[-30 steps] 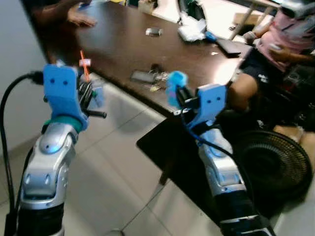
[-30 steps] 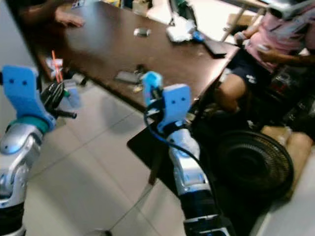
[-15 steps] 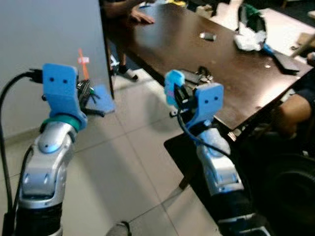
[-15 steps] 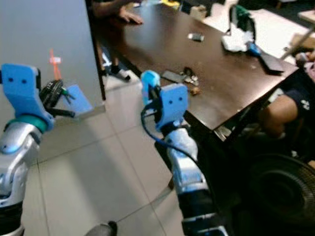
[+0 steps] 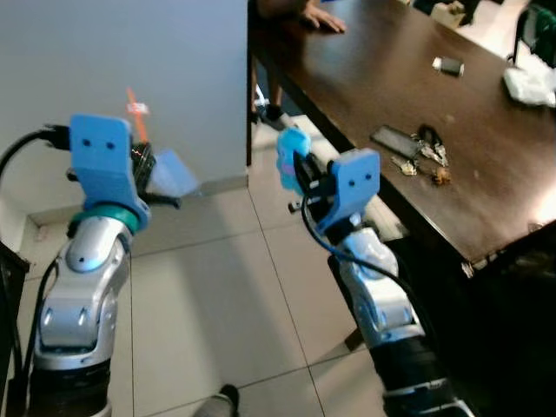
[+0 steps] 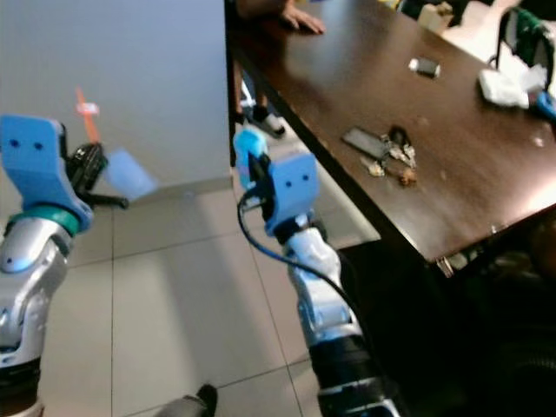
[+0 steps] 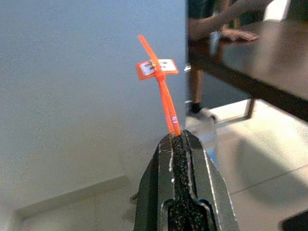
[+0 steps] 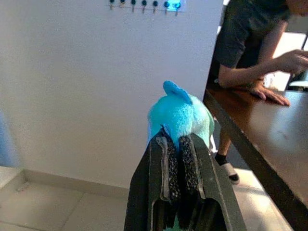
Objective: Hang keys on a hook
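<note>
Grey wall (image 5: 130, 52) filled the upper left, pale tiled floor (image 5: 208, 313) below, dark wooden table (image 5: 408, 95) running to the upper right; the camera had swung left since the earlier frames, wall now larger. A person's hand (image 5: 320, 16) lay on the table's far end. Keys (image 5: 423, 156) lay on the table, right of centre. Row of hooks (image 8: 144, 4) at top of the wall in the right wrist view. Left gripper (image 7: 175, 139) raised at left, fingers closed on an orange tag (image 7: 156, 67). Right gripper (image 8: 179, 144) raised mid-frame, fingers clamped on a blue plush (image 8: 180, 113)
</note>
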Controlling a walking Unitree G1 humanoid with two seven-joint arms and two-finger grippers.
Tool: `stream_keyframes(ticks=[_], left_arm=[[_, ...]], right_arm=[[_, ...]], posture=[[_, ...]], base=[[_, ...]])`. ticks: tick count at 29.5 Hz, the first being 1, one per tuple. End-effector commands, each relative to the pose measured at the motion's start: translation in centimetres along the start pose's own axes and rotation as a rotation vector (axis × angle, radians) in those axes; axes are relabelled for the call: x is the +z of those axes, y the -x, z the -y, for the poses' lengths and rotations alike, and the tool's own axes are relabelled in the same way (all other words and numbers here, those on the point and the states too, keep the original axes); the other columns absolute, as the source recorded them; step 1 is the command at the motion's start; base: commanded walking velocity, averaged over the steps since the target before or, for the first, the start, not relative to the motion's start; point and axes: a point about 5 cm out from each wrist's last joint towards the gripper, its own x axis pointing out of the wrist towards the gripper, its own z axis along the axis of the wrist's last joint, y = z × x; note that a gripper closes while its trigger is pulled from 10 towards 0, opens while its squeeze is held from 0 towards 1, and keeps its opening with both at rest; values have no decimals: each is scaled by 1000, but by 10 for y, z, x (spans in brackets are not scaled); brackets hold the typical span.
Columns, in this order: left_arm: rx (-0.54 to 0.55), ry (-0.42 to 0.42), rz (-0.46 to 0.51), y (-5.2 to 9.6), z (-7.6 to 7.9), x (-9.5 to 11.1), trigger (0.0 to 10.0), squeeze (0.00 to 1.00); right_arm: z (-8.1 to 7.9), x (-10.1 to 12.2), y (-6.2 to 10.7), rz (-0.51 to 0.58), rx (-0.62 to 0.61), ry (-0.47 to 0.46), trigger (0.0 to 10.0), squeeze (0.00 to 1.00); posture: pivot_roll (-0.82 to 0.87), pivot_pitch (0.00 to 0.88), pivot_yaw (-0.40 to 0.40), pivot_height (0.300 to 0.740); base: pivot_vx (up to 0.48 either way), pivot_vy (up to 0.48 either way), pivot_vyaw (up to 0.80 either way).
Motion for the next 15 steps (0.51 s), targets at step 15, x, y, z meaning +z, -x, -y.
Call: stream_keyframes(ticks=[15], left_arm=[[28, -20, -5, 1, -7, -3, 10000, 0]], right_arm=[[-3, -2, 0, -6, -4, -17, 10000, 0]], posture=[[138, 0, 34, 740]], base=[[168, 0, 511]])
